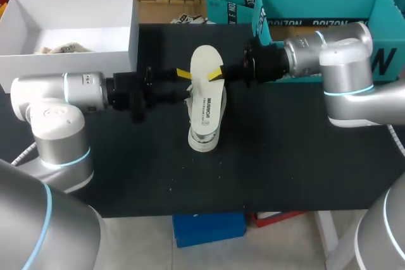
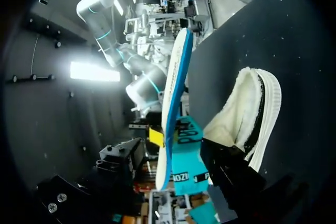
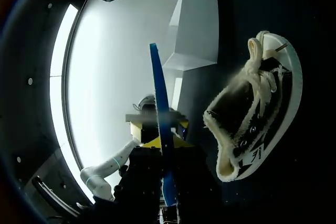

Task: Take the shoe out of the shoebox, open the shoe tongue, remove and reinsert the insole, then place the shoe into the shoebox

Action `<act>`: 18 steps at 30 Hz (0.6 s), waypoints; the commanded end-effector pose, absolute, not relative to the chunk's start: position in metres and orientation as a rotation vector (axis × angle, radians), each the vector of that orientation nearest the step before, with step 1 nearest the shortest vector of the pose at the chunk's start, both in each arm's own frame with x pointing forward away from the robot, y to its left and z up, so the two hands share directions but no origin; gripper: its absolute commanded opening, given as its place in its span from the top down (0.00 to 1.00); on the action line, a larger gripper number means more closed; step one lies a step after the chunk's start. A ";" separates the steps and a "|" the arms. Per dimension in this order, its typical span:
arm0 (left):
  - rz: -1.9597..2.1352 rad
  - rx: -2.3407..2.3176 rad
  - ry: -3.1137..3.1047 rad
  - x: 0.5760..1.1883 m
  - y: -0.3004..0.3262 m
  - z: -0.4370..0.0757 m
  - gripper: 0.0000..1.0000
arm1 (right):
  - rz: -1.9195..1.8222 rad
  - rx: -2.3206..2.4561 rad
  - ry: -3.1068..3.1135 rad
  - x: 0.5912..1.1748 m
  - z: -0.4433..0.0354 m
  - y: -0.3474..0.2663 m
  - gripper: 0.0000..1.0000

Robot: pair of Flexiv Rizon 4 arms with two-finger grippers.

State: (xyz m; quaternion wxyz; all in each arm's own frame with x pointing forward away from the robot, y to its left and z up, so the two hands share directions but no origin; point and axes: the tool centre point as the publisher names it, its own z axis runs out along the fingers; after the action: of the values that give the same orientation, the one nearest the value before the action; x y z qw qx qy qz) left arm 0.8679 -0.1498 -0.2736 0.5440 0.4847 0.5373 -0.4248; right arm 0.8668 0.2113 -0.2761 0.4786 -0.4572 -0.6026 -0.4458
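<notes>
Insole (image 1: 207, 96) is out of the shoe (image 1: 204, 138) and up in the air, lying flat above it with the printed side up. Toe end points at the table's far edge and heel end sits over the shoe's opening. Both wrist views show it edge-on, blue underside, with a clear gap to the shoe.

Right gripper (image 1: 218, 74) comes in from the right and is clamped on the insole near its toe end, one yellow tip on top of it.

Left gripper (image 1: 182, 85) is level with it on the opposite side, right at the insole's edge and close to the shoe's fleece collar. It's open and closing, not gripping anything yet.

Shoe stands upright mid black table (image 1: 285, 156), white sole, fleece lining, laces loose.

White shoebox (image 1: 69, 64) is at the far left corner, well apart from the shoe, with crumpled paper (image 1: 60, 48) inside.
</notes>
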 end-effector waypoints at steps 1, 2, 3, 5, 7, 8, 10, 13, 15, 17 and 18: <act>-0.992 1.138 1.273 0.872 -0.159 -0.276 0.42 | -1.087 -1.117 -1.472 0.867 -0.277 0.212 1.00; -0.992 1.136 1.273 0.873 -0.160 -0.276 0.42 | -1.087 -1.117 -1.472 0.867 -0.277 0.212 1.00; -0.991 1.132 1.273 0.876 -0.162 -0.276 0.42 | -1.087 -1.117 -1.472 0.867 -0.277 0.212 1.00; -0.988 1.128 1.266 0.879 -0.164 -0.274 0.42 | -1.087 -1.117 -1.472 0.867 -0.277 0.212 1.00; -0.982 1.127 1.261 0.881 -0.167 -0.273 0.43 | -1.087 -1.117 -1.472 0.867 -0.277 0.212 1.00; -0.982 1.126 1.260 0.882 -0.167 -0.273 0.44 | -1.087 -1.117 -1.472 0.867 -0.277 0.212 1.00; -0.983 1.122 1.256 0.884 -0.170 -0.273 0.47 | -1.087 -1.117 -1.472 0.867 -0.277 0.212 1.00; -0.981 1.119 1.252 0.886 -0.173 -0.274 0.58 | -1.087 -1.117 -1.472 0.867 -0.277 0.212 1.00; -0.982 1.116 1.251 0.887 -0.175 -0.274 0.60 | -1.087 -1.117 -1.472 0.867 -0.277 0.212 1.00; -0.983 1.114 1.249 0.888 -0.176 -0.275 0.60 | -1.087 -1.117 -1.472 0.867 -0.277 0.212 1.00; -0.984 1.114 1.247 0.888 -0.176 -0.275 0.60 | -1.087 -1.117 -1.472 0.867 -0.277 0.212 1.00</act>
State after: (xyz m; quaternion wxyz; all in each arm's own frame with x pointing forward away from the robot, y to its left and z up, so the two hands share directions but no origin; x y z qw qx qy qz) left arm 0.8866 -0.1730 -0.2728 0.5636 0.4737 0.5306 -0.4200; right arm 0.8668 0.2113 -0.2761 0.4786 -0.4572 -0.6026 -0.4458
